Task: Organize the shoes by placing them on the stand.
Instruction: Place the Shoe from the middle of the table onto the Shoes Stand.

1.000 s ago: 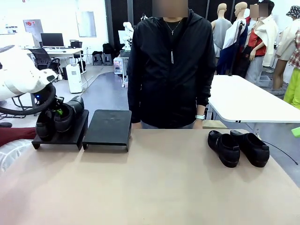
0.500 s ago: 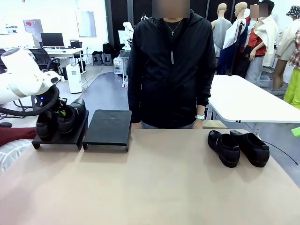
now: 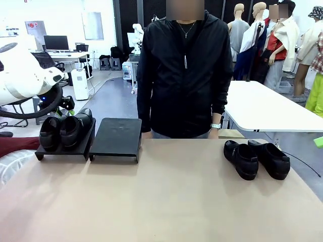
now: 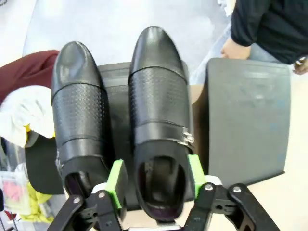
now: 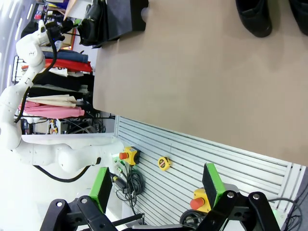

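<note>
— As the empty stand [image 3: 116, 137] is the reference point on the desk [image 3: 161, 201], what is entered first?
— Item one: occupied stand [image 3: 63, 151], black, just beside the empty stand on its left. It carries the first shoe [image 3: 49, 133] and the second shoe [image 3: 75, 128], glossy black, side by side.
— Item two?
— Third shoe [image 3: 241, 159] and fourth shoe [image 3: 270, 159], same make, side by side on the bare desk, well apart from the empty stand on its right.
— Claws?
— Left claw [image 4: 156, 177]: jaws parted, holding nothing, above the heel of the second shoe, the one nearer the empty stand, with a green pad [image 4: 117, 177] to each side of it. Right claw [image 5: 156, 187]: jaws wide, empty, well apart from the empty stand, past the desk's edge.
— Other?
— Person [image 3: 184, 70], black jacket, standing just behind the empty stand.
</note>
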Tool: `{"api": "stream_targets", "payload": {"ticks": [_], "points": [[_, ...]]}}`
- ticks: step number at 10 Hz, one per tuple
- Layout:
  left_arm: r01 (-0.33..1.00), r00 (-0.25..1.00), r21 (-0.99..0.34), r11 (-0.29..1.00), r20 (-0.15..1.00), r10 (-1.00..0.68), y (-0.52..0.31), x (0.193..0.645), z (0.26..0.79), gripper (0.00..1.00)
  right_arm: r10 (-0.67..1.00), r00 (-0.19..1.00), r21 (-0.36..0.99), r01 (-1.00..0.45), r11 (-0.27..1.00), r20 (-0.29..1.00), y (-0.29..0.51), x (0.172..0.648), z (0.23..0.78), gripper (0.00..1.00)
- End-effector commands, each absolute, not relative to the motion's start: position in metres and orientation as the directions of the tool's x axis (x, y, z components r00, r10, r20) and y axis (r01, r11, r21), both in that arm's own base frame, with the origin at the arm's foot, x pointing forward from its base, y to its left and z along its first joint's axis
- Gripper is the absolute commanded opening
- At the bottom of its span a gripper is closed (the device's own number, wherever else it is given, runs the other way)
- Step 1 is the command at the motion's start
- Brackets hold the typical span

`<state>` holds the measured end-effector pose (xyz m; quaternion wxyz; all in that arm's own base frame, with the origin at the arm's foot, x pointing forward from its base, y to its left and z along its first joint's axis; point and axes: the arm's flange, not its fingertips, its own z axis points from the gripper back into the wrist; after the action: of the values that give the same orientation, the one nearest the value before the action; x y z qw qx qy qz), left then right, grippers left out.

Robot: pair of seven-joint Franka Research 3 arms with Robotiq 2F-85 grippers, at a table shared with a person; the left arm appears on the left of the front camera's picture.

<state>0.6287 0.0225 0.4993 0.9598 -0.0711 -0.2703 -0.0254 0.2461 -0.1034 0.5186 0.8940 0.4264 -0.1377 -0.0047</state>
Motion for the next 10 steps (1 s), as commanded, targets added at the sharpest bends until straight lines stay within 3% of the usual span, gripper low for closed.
{"api": "stream_targets", "payload": {"ticks": [1, 3, 4, 5, 8, 10], "points": [[0.145, 0.833, -0.13, 0.981, 0.551, -0.05, 0.017, 0.58, 0.513, 1.0, -0.136, 0.959, 0.78, -0.116, 0.615, 0.25, -0.102, 0.247, 0.522, 1.0], [0.24, 0.893, -0.245, 0.939, 0.435, -0.115, 0.009, 0.525, 0.539, 1.0, -0.136, 0.959, 0.78, -0.116, 0.615, 0.25, -0.102, 0.247, 0.522, 1.0], [0.252, 0.936, -0.363, 0.897, 0.326, -0.131, 0.01, 0.495, 0.547, 1.0, -0.136, 0.959, 0.78, -0.116, 0.615, 0.25, -0.102, 0.247, 0.522, 1.0], [0.325, 0.93, -0.426, 0.844, 0.306, -0.203, 0.015, 0.467, 0.55, 1.0, -0.136, 0.959, 0.78, -0.116, 0.615, 0.25, -0.102, 0.247, 0.522, 1.0], [0.45, 0.884, -0.555, 0.7, 0.386, -0.263, 0.038, 0.368, 0.544, 1.0, -0.136, 0.959, 0.78, -0.116, 0.615, 0.25, -0.102, 0.247, 0.522, 1.0], [0.483, 0.861, -0.609, 0.629, 0.462, -0.214, 0.056, 0.307, 0.525, 1.0, -0.136, 0.959, 0.78, -0.116, 0.615, 0.25, -0.102, 0.247, 0.522, 1.0]]}}
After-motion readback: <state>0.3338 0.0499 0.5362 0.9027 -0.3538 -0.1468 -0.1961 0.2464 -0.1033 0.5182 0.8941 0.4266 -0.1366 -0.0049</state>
